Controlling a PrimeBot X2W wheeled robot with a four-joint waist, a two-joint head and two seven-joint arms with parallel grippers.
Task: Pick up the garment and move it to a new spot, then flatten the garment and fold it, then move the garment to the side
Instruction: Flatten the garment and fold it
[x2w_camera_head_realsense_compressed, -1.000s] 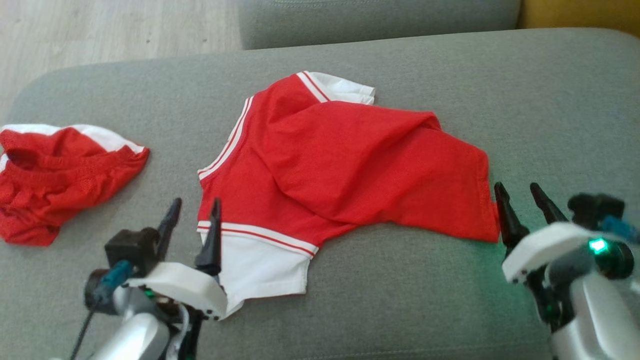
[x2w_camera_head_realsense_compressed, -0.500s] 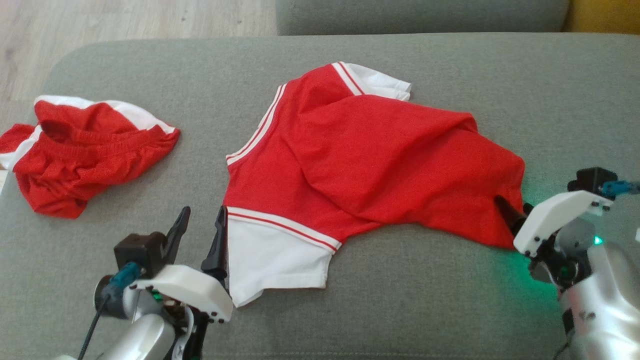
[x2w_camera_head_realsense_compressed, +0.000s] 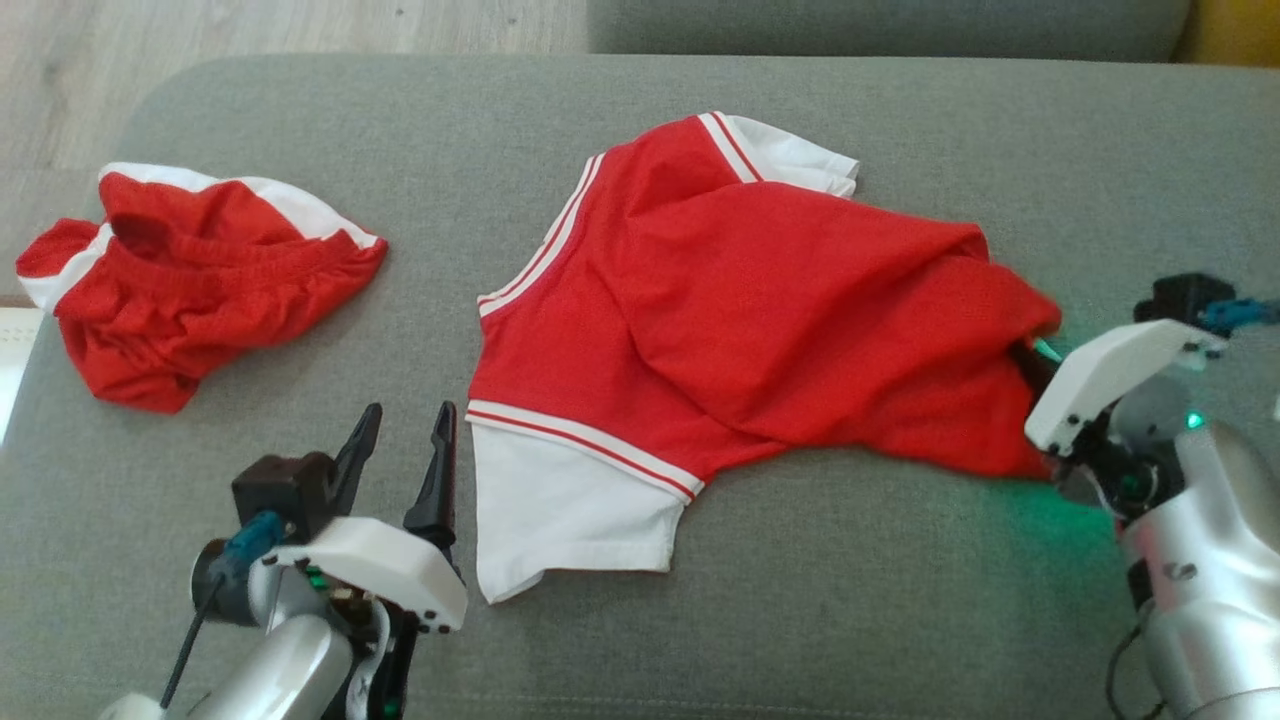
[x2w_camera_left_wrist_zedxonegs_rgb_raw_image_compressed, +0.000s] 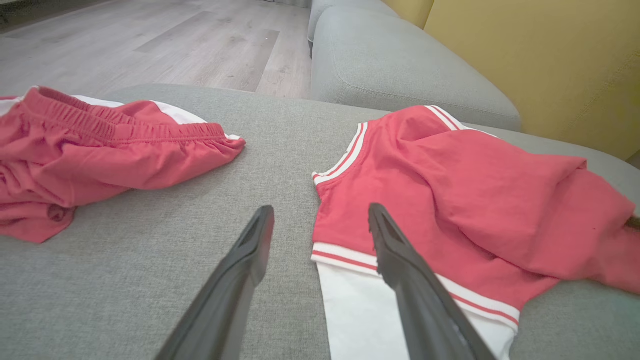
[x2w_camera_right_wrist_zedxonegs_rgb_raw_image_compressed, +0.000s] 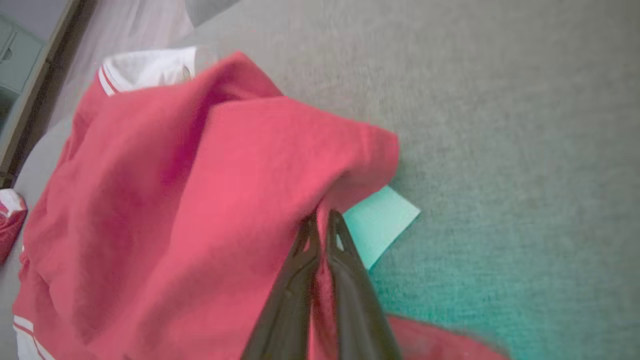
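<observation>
The garment (x2w_camera_head_realsense_compressed: 760, 300) is a red shirt with white striped sleeves, lying crumpled on the grey sofa cushion (x2w_camera_head_realsense_compressed: 880, 600). My right gripper (x2w_camera_head_realsense_compressed: 1032, 362) is shut on its right hem, fingertips buried in red cloth. In the right wrist view the closed fingers (x2w_camera_right_wrist_zedxonegs_rgb_raw_image_compressed: 323, 216) pinch the fabric (x2w_camera_right_wrist_zedxonegs_rgb_raw_image_compressed: 200, 200), and the hem bunches up around them. My left gripper (x2w_camera_head_realsense_compressed: 408, 410) stands open just left of the near white sleeve (x2w_camera_head_realsense_compressed: 570, 510), holding nothing. In the left wrist view its right finger (x2w_camera_left_wrist_zedxonegs_rgb_raw_image_compressed: 400, 260) overlaps the sleeve's striped band on the garment (x2w_camera_left_wrist_zedxonegs_rgb_raw_image_compressed: 475, 200).
Red shorts (x2w_camera_head_realsense_compressed: 200, 280) with white trim lie bunched at the cushion's left end (x2w_camera_left_wrist_zedxonegs_rgb_raw_image_compressed: 100, 150). A pale tag (x2w_camera_right_wrist_zedxonegs_rgb_raw_image_compressed: 380, 222) pokes out under the hem. Another grey cushion (x2w_camera_left_wrist_zedxonegs_rgb_raw_image_compressed: 400, 65) and a yellow backrest (x2w_camera_left_wrist_zedxonegs_rgb_raw_image_compressed: 550, 60) lie beyond; wooden floor (x2w_camera_head_realsense_compressed: 250, 30) is at the far left.
My right gripper has moved in onto the garment's right hem and shut on it, bunching the cloth. The left gripper stays open in place. The head camera has shifted.
</observation>
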